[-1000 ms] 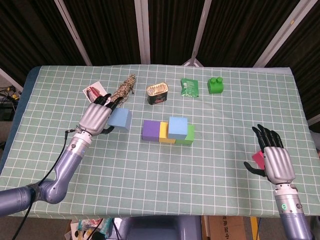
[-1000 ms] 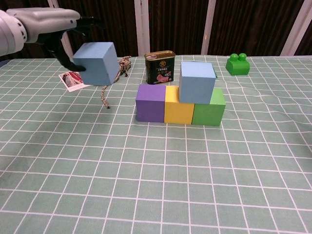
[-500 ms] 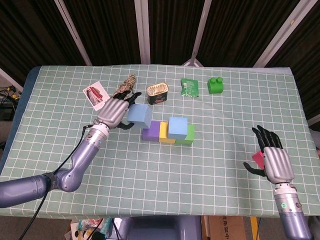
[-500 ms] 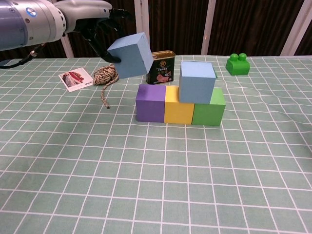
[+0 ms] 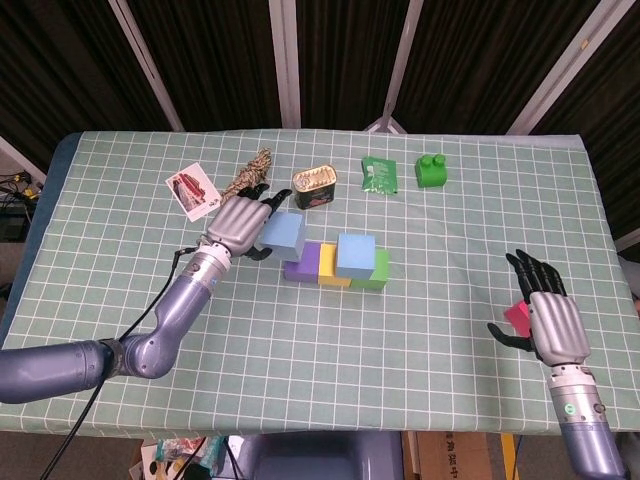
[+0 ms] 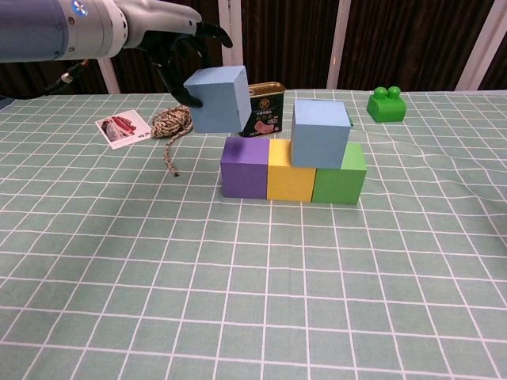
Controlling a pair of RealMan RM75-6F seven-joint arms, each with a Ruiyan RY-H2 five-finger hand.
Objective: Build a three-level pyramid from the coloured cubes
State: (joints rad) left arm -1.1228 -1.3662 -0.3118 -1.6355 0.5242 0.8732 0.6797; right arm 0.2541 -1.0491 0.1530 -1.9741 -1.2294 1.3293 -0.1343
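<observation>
A row of purple point(image 6: 245, 167), yellow point(image 6: 291, 171) and green point(image 6: 341, 174) cubes stands mid-table. One light blue cube point(image 6: 320, 133) sits on top, over the yellow and green ones. My left hand point(image 5: 240, 222) holds a second light blue cube point(image 6: 219, 98) in the air, just above and left of the purple cube point(image 5: 299, 264). My right hand point(image 5: 549, 318) hovers near the table's right front edge with its fingers spread; a pink cube point(image 5: 517, 318) lies below its thumb side, mostly hidden.
A tin can point(image 6: 262, 108) stands right behind the row. A coil of rope point(image 6: 172, 127) and a photo card point(image 6: 123, 129) lie at the left. A green packet point(image 5: 379, 175) and a green toy block point(image 6: 386, 104) sit at the back right.
My left hand has carried the light blue cube to the right, from beside the photo card to just above the purple cube's left side, and levelled it. The right hand has stayed put.
</observation>
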